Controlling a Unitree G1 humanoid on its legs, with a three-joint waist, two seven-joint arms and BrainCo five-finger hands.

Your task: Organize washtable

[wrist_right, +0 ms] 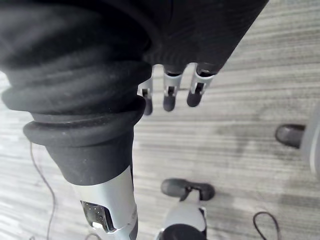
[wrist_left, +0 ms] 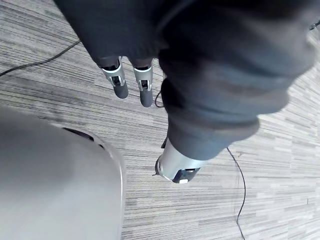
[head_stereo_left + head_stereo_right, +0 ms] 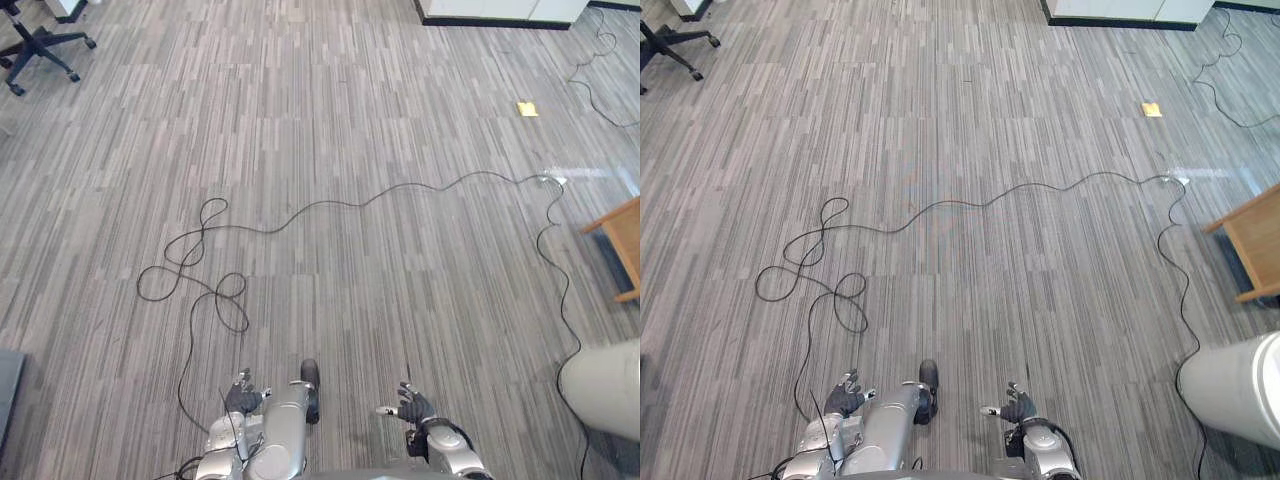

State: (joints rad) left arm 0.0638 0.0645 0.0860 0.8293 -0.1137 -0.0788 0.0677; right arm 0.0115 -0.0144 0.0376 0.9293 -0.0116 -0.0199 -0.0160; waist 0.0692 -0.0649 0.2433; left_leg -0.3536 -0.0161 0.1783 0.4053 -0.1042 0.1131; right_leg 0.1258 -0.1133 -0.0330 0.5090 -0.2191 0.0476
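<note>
Grey striped floor [image 3: 330, 150] | left hand [image 3: 243, 397] fingers loose, wide | right hand [image 3: 413, 405] fingers spread wide | light wooden furniture corner [image 3: 622, 245] well right of right hand

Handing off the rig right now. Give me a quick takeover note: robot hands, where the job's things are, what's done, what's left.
The left robot hand is open, fingers relaxed, holding nothing, low by the robot's side.
The right robot hand is open and empty too.
The head views face striped grey floor. A wooden furniture corner and a white rounded object sit to the right.
Done: cannot be judged from here.
Left: probably turn toward the washtable and begin organizing.
</note>
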